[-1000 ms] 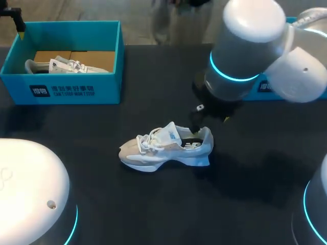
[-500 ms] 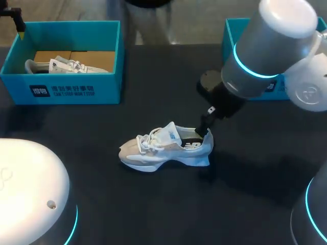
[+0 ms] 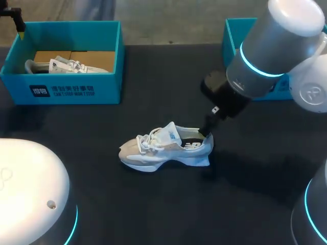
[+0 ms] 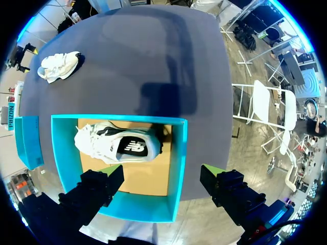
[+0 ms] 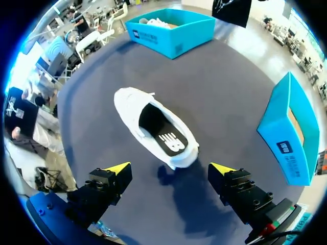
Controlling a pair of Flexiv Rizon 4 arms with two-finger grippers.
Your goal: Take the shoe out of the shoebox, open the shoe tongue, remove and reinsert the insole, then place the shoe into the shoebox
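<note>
One white sneaker [image 3: 163, 148] stood upright on the desk [image 3: 153, 204] | right hand [image 5: 170, 168] open, empty, over its heel | insole [image 5: 163, 130] lay inside | judged best: pinch insole's heel edge, peel up slowly.

Under your left gripper [image 4: 161, 172] sits a teal box [image 4: 179, 153], open at the top, with a brown cardboard floor [image 4: 148, 177]. A spare white shoe [image 4: 116, 145] sits upright in it, just ahead of that gripper, its dark insole facing up. The dark table [image 4: 153, 61] stretches on ahead, beyond the box.
</note>
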